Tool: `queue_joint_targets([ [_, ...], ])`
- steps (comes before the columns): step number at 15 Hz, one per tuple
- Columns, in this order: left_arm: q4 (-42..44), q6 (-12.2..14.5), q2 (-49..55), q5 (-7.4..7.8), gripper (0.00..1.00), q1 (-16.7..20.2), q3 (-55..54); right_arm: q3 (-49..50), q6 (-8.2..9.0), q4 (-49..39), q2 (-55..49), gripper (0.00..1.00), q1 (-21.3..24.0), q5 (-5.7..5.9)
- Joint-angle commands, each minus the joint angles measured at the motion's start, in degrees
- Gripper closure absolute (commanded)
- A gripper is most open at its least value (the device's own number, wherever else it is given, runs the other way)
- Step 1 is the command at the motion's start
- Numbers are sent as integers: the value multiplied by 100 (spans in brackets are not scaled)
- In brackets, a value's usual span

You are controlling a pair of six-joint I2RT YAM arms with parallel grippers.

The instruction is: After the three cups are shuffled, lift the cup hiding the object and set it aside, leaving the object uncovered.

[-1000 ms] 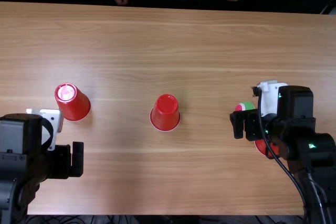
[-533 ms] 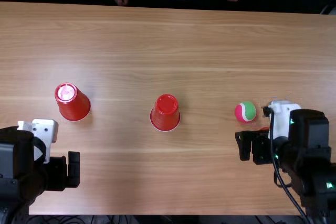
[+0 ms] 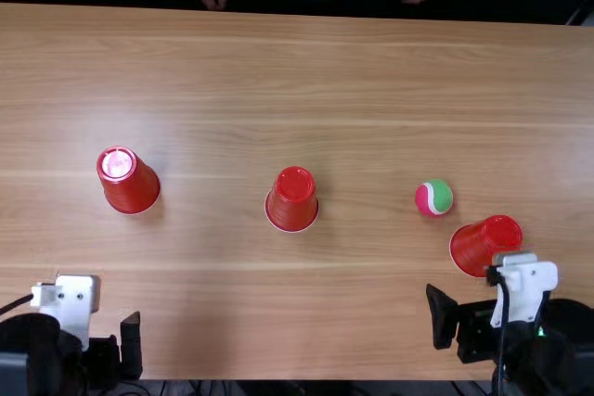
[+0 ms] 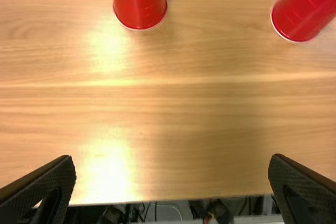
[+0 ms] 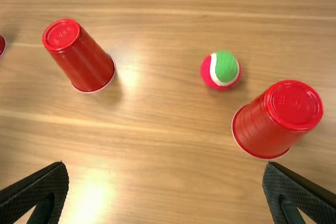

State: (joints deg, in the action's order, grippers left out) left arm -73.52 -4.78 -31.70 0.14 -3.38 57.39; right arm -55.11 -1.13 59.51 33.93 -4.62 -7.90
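From above, the green-and-pink ball (image 3: 433, 198) sits bare on the table (image 3: 297, 71). The right cup (image 3: 485, 245) stands upside down near it, not touching, closer to the near edge. The middle cup (image 3: 292, 198) and left cup (image 3: 127, 181) stand inverted, well apart. The left gripper (image 3: 130, 348) and right gripper (image 3: 444, 320) hang over the near edge. In the left wrist view the left fingers (image 4: 42, 182) are spread wide, holding nothing. In the right wrist view the right fingers (image 5: 37, 190) are spread the same way.
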Motion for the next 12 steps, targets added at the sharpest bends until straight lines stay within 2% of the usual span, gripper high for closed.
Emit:
queue_joint_targets([
  [1, 201, -39, 455, -67, 0, 162, -360, 343, 39, -217, -467, 0, 14, 10],
  [4, 823, 3, 1685, -56, 0, 399, -1247, 1249, 49, -597, -1451, 0, 58, 20],
  [7, 876, 3, 2968, -35, 0, 390, -2091, 1802, 28, -650, -2462, 0, 410, 41],
  [10, 1013, 24, 3170, -56, 0, 373, -2504, 2189, -14, -650, -3261, 0, 708, 52],
  [12, 1414, 66, 3170, -56, 0, 382, -2785, 2356, -25, -766, -3393, 0, 787, 52],
])
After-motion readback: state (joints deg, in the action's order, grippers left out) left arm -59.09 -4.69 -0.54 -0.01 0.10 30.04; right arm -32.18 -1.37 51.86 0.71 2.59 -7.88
